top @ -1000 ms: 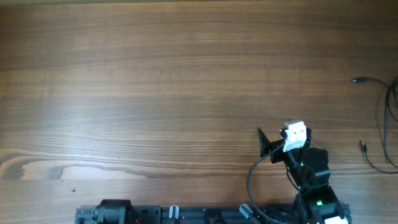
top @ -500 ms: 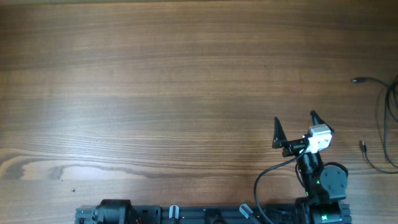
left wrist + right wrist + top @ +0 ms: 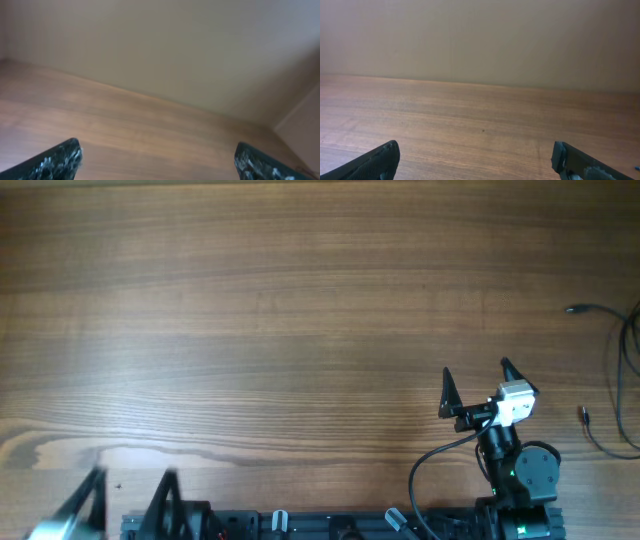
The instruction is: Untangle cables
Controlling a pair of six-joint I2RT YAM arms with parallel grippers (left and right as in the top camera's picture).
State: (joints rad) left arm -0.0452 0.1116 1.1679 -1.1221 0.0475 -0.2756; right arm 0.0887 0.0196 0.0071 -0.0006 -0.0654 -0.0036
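Thin black cables (image 3: 628, 345) with small plug ends lie at the table's far right edge in the overhead view, partly cut off by the frame. One plug end (image 3: 572, 309) points left, another (image 3: 583, 415) lies lower. My right gripper (image 3: 478, 376) is open and empty, left of the cables and apart from them; its wrist view (image 3: 476, 157) shows bare wood and the wall. My left gripper (image 3: 128, 490) is open, blurred, at the bottom left edge; its wrist view (image 3: 157, 157) shows bare wood and a wall.
The wooden table (image 3: 280, 330) fills the overhead view. The arms' base rail (image 3: 330, 525) and a thicker black arm cable (image 3: 420, 465) run along the front edge. A beige wall (image 3: 480, 40) stands behind the table.
My left gripper has come into the overhead view at the bottom left, open. My right gripper swung right within the last second, then stayed still.
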